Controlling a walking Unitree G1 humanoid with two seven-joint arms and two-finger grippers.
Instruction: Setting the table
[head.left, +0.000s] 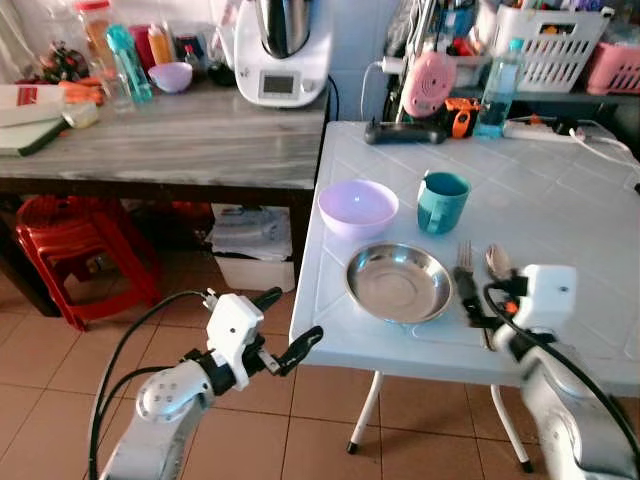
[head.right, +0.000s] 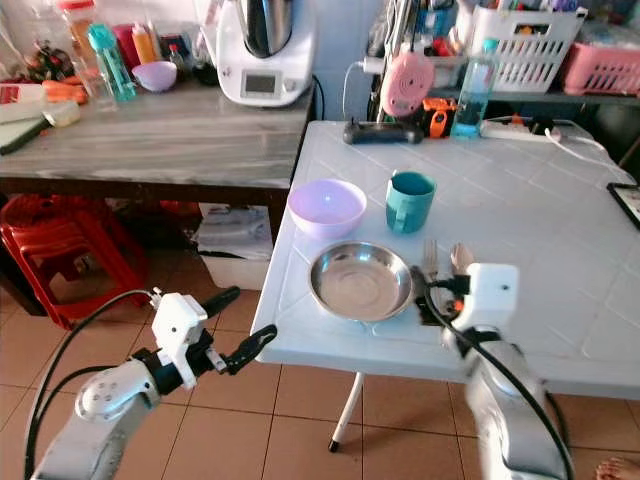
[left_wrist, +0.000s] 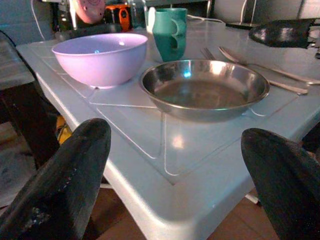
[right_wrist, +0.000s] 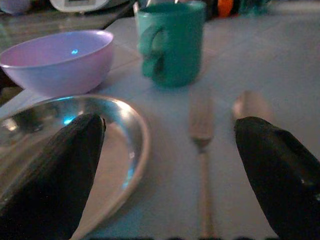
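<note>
The left gripper (head.left: 284, 328) hangs in the air off the near-left edge of the white plastic table (head.left: 560, 210), over the tiled floor (head.left: 60, 360); its two black fingers (left_wrist: 60, 185) are spread wide and hold nothing. The right gripper (head.left: 480, 298) sits low over the table's near edge, its fingers also set wide apart, one beside the steel plate's rim and the other near the spoon, with the fork's handle running between them; neither finger touches the table.

The steel plate (head.left: 398, 283) lies near the table's front edge and has nothing in it. Just to its right the fork (head.left: 464, 262) and the spoon (head.left: 497, 262) lie side by side, the fork nearer the plate. Behind the plate stand a lilac bowl (head.left: 357, 208), with nothing in it, and to its right a teal mug (head.left: 441, 202); its contents cannot be seen.

At the far edge of the table are a pink fan (head.left: 428, 84), a clear water bottle (head.left: 497, 90) and a white basket (head.left: 555, 45). To the left a grey counter (head.left: 180, 140) carries a white kitchen machine (head.left: 283, 50), with red stools (head.left: 70, 250) beneath.
</note>
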